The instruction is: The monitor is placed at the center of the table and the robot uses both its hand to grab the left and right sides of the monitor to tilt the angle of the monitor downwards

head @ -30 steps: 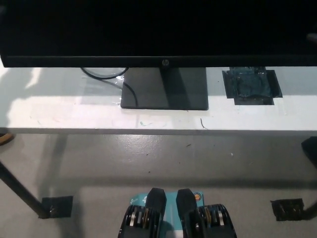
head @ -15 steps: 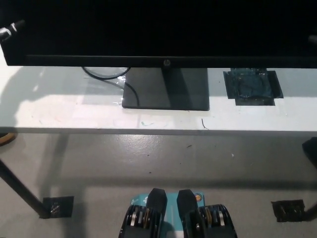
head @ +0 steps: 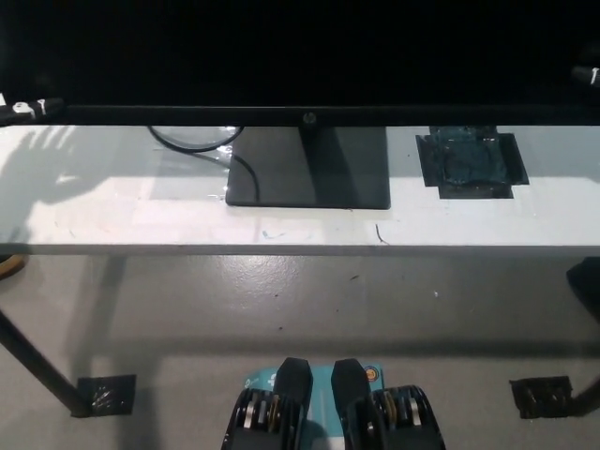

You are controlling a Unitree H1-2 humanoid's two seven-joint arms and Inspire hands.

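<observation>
That wide black flat-panel monitor (head: 300, 56) looks rigid but top-heavy; grab its side edges. Black left hand (head: 23, 108) barely peeks in upper left, black right hand (head: 586, 75) upper right; can't tell their fingers.

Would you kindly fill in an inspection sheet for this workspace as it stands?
Surface: white table, scuffed, shadowed at left.
Job's things: monitor with dark screen, on its base at table centre.
Clutter: dark taped patch right of the base.
Hands: left hand shows black with a white patch at the monitor's left edge; right hand barely visible at its right edge; grip cannot be told.
Cables: black cable looping behind the base.
Surroundings: grey floor with tape marks.
</observation>
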